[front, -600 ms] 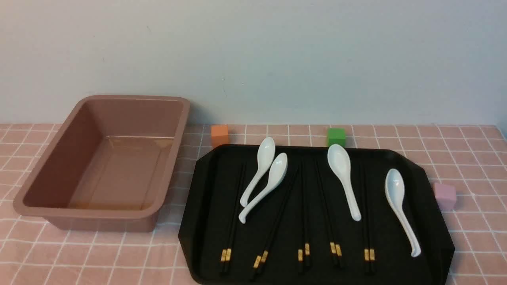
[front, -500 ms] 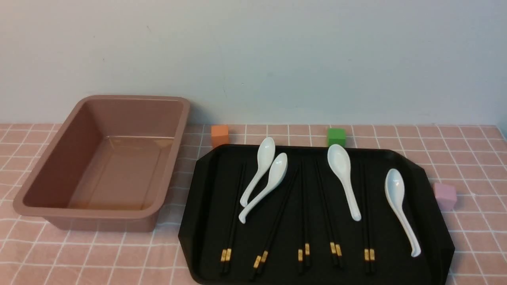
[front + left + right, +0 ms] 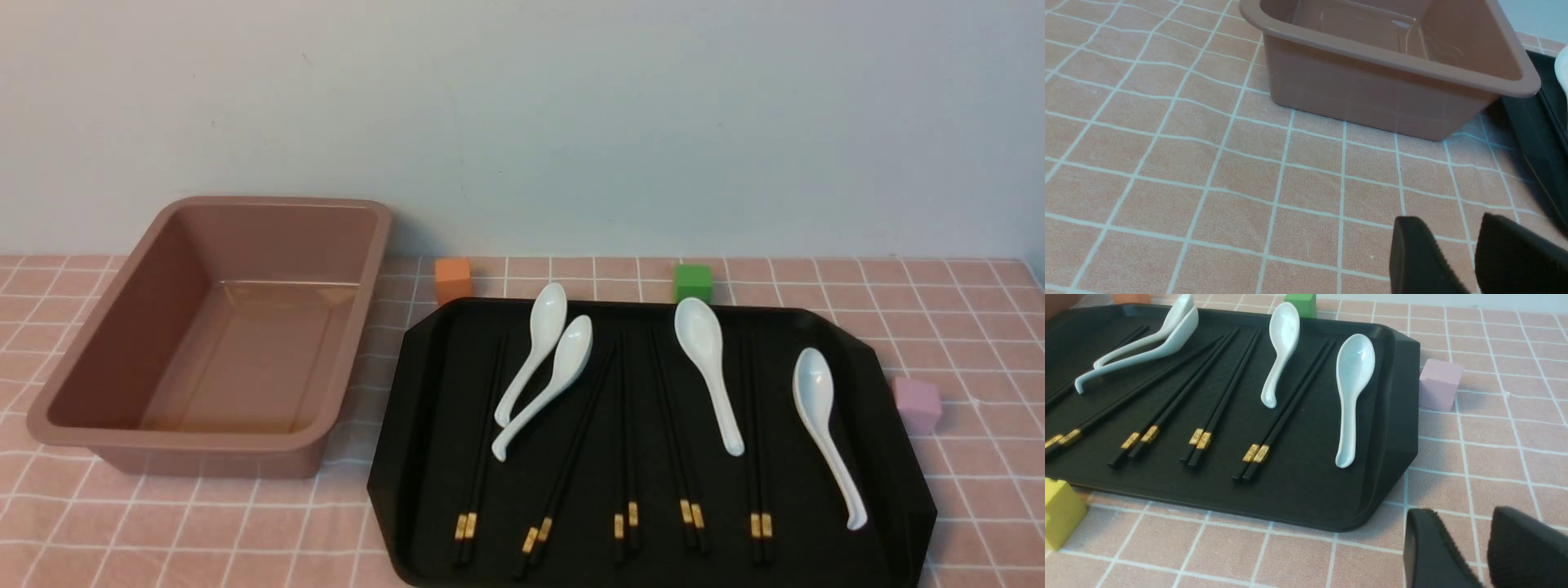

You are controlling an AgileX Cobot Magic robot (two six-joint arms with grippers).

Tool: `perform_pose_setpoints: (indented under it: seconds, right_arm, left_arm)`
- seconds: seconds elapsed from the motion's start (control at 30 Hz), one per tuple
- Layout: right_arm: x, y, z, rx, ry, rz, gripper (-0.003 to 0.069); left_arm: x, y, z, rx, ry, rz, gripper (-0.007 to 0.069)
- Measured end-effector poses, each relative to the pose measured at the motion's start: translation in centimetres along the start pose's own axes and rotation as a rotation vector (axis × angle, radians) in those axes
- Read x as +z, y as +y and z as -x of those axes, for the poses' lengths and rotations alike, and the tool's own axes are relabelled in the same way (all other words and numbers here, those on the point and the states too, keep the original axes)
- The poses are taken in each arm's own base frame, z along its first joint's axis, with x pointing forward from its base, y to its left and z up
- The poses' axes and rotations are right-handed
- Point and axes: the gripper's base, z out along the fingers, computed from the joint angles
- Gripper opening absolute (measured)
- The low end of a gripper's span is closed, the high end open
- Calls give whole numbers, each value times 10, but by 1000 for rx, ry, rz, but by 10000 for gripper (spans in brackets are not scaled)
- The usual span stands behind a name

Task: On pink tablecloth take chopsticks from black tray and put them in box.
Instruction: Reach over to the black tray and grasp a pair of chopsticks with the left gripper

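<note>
Black ribbed right fingers (image 3: 1433, 551) hang slightly spread and empty above the pink tablecloth (image 3: 1494, 428), just short of the black tray (image 3: 424, 457); the left fingers (image 3: 1417, 253) likewise, near the box (image 3: 204, 441). Five pairs of chopsticks (image 3: 624, 441) lie in the tray among white spoons (image 3: 709, 367); the box holds nothing. Likely step: the first reach, calling for a pinch on one pair, clear of spoons.

No readable text; gold bands (image 3: 1256, 453) on chopsticks (image 3: 1291, 404) perhaps marked, too small.
</note>
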Motion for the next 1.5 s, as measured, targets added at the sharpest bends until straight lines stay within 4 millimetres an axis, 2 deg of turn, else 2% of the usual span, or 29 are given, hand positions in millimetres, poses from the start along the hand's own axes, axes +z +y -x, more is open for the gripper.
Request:
perform_pose_setpoints:
  seconds: [0.47, 0.57, 0.6, 0.67, 0.8, 0.93, 1.03, 1.13, 1.23, 1.33, 1.37, 1.4, 1.5]
  right_arm:
    - [0, 0, 0, 0, 0, 0, 240]
    - [0, 0, 0, 0, 0, 0, 240]
    - [0, 0, 0, 0, 0, 0, 240]
    - [0, 0, 0, 0, 0, 0, 240]
    - [0, 0, 0, 0, 0, 0, 240]
    - [0, 0, 0, 0, 0, 0, 240]
    - [0, 0, 0, 0, 0, 0, 240]
    - [0, 0, 0, 0, 0, 0, 240]
    - [0, 0, 0, 0, 0, 0, 240]
    - [0, 0, 0, 0, 0, 0, 240]
    - [0, 0, 0, 0, 0, 0, 240]
    - [0, 0, 0, 0, 0, 0, 240]
    - [0, 0, 0, 0, 0, 0, 240]
  left_arm:
    - [0, -1, 1, -26, -7, -9, 239]
    - [0, -4, 2, -130, -23, -41, 239]
    - [0, -7, 5, -265, -48, -81, 239]
    - [-1, -9, 9, -404, -82, -123, 239]
    - [-3, -10, 22, -609, -201, -181, 239]
    - [-5, -8, 29, -729, -277, -205, 239]
    - [-5, -7, 30, -758, -291, -209, 237]
    - [-10, -15, 36, -750, -238, -244, 212]
    - [-25, -32, 60, -679, -175, -310, 112]
    - [-29, -45, 79, -590, -62, -312, 29]
    - [-27, -51, 88, -527, 25, -301, -8]
    - [-24, -59, 100, -471, 116, -295, -13]
    - [-3, -71, 117, -350, 384, -280, -13]
